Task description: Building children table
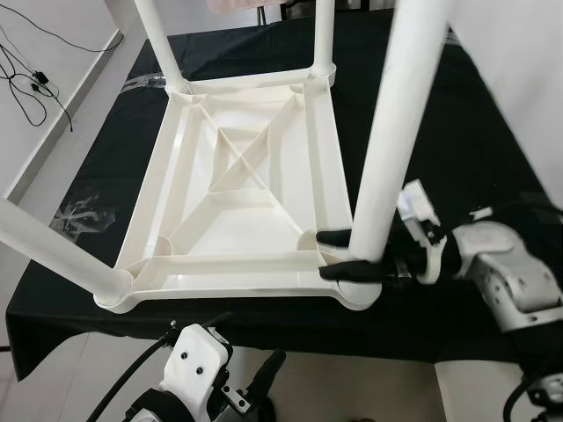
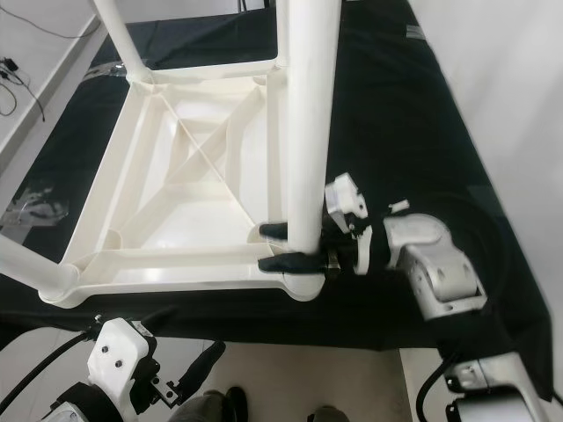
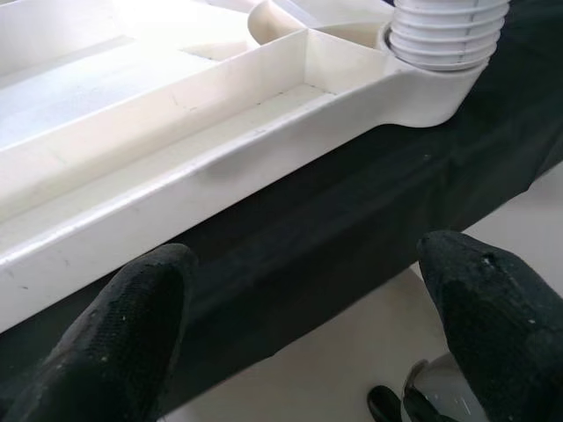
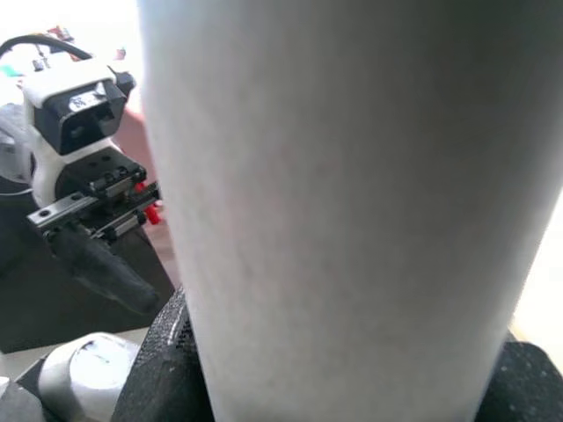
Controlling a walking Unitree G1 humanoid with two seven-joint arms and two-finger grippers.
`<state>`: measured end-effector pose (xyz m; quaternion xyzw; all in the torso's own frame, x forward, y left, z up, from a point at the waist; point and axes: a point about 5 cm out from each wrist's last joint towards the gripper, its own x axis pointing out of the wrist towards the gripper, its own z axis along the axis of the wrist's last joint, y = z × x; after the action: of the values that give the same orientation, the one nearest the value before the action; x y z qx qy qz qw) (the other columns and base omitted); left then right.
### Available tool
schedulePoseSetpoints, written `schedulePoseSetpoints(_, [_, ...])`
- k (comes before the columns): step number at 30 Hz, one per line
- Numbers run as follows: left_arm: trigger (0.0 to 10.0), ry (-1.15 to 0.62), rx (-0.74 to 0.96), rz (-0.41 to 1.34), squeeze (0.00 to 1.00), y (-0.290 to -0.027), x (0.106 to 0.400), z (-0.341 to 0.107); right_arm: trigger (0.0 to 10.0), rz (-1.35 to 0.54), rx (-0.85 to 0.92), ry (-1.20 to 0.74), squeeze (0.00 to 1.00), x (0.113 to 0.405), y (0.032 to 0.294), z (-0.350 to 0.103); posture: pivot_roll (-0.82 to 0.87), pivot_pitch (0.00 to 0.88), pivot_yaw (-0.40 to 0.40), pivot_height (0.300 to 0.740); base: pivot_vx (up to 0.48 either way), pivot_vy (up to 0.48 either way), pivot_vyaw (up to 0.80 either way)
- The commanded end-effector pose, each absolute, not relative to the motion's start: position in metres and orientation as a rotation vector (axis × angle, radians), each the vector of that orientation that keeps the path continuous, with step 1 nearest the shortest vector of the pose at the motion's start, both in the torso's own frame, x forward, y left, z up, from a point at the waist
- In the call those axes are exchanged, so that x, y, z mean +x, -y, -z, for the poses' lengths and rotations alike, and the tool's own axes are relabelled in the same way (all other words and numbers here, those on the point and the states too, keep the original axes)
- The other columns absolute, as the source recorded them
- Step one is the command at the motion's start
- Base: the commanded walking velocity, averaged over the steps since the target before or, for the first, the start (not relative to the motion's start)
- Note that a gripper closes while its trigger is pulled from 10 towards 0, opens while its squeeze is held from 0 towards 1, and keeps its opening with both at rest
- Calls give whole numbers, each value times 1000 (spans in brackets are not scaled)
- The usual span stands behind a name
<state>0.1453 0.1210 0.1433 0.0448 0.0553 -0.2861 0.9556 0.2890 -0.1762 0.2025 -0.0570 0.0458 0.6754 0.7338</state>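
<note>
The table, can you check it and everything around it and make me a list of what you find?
Surface: black cloth over the work table.
Job's things: white table top lies upside down on the cloth; four white legs stand in its corner sockets, the near right leg upright.
Clutter: clear plastic wrap on the cloth, left of the top.
Grippers: right pincer clamps the near right leg just above its socket; left pincer open, low by the cloth's near edge, holding nothing.
Cables: black cable against the wall, far left.
Surroundings: white wall on the right; shoes on the floor below.
</note>
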Motion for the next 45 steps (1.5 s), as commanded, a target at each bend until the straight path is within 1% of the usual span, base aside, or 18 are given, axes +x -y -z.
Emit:
schedulePoseSetpoints(1, [10000,-135,102,588,0,-123,142,-142,10000,-1491,-84,-271,0,282,179,-172,54,257,85,740,0,0,0])
schedulePoseSetpoints(6, [10000,-135,102,588,0,-123,142,-143,10000,-1513,-79,-296,0,280,178,-169,57,257,85,740,0,0,0])
schedulePoseSetpoints(11, [10000,-135,102,589,0,-122,142,-143,10000,-1508,-117,-290,0,281,175,-167,57,256,85,740,0,0,0])
schedulePoseSetpoints(13, [10000,-138,103,590,0,-122,141,-143,10000,-1482,-175,-244,0,282,165,-167,61,255,84,740,0,0,0])
schedulePoseSetpoints(16, [10000,-138,103,590,0,-122,141,-143,10000,-1464,-195,-223,0,282,160,-166,59,254,85,740,0,0,0])
schedulePoseSetpoints(19, [10000,-140,104,591,0,-122,140,-143,10000,-1384,-260,-179,0,276,141,-159,53,251,83,740,0,0,0])
schedulePoseSetpoints(20, [10000,-140,104,592,0,-122,140,-143,10000,-1351,-262,-172,0,273,134,-155,52,248,82,740,0,0,0])
schedulePoseSetpoints(21, [10000,-140,104,592,0,-122,140,-143,10000,-1351,-262,-172,0,273,134,-155,52,248,82,740,0,0,0])
schedulePoseSetpoints(22, [10000,-141,105,593,0,-122,140,-142,10000,-1322,-272,-169,0,267,125,-150,50,246,83,740,0,0,0])
schedulePoseSetpoints(30, [10000,-140,107,593,0,-122,141,-142,10000,-1288,-300,-176,0,258,108,-142,47,245,80,740,0,0,0])
schedulePoseSetpoints(32, [10000,-140,110,592,0,-122,142,-142,10000,-1146,-332,-173,0,261,92,-139,46,244,76,740,0,0,0])
schedulePoseSetpoints(35, [10000,-140,110,592,0,-122,142,-142,10000,-1146,-332,-173,0,261,92,-139,46,244,76,740,0,0,0])
schedulePoseSetpoints(37, [10000,-128,124,573,0,-124,145,-144,10000,-897,-362,-212,0,269,80,-130,44,239,73,740,0,0,0])
schedulePoseSetpoints(38, [10000,-115,134,555,0,-126,148,-145,10000,-798,-344,-235,0,273,76,-126,44,232,75,740,0,0,0])
schedulePoseSetpoints(40, [10000,-115,134,555,0,-126,148,-145,10000,-798,-344,-235,0,273,76,-126,44,232,75,740,0,0,0])
schedulePoseSetpoints(42, [10000,-87,150,521,0,-131,155,-150,10000,-666,-271,-247,0,278,68,-124,41,227,75,740,0,0,0])
schedulePoseSetpoints(43, [10000,-87,150,521,0,-131,155,-150,10000,-666,-271,-247,0,278,68,-124,41,227,75,740,0,0,0])
schedulePoseSetpoints(45, [10000,-48,179,488,0,-138,165,-156,10000,-570,-230,-226,0,285,62,-124,37,212,77,740,0,0,0])
